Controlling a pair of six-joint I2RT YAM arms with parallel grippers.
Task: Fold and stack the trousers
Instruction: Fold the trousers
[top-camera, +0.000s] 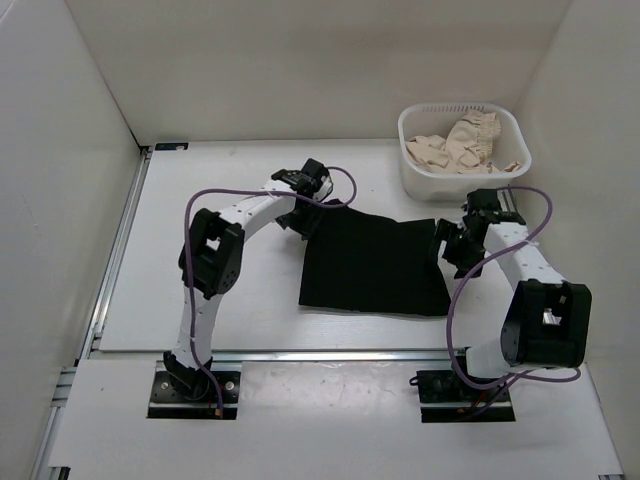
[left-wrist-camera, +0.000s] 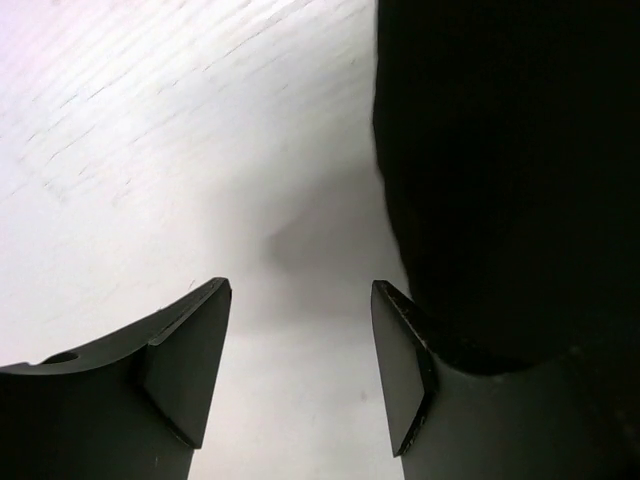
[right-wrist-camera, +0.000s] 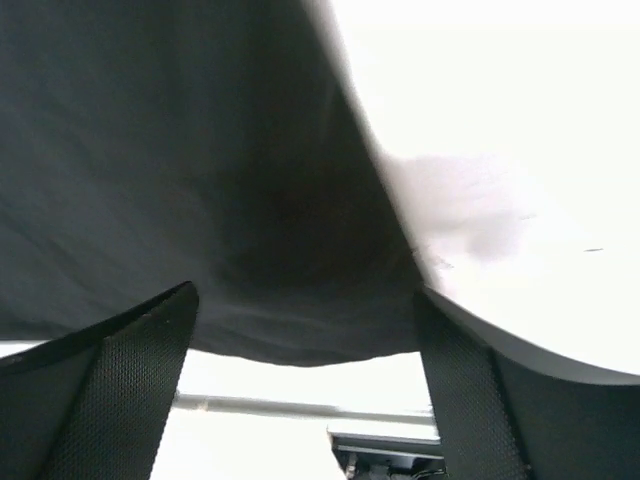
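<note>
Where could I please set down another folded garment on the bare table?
Bare table lies left of the left arm, out to its edge, and along the back wall left of the basket. A narrow strip runs before the trousers. Crowded: between basket, trousers and right arm.

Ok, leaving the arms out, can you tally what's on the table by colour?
Black: 1, the trousers, folded flat
White: 1, the basket
Beige: 1 heap of garments in the basket; the pieces cannot be counted apart
Total: 3
</note>
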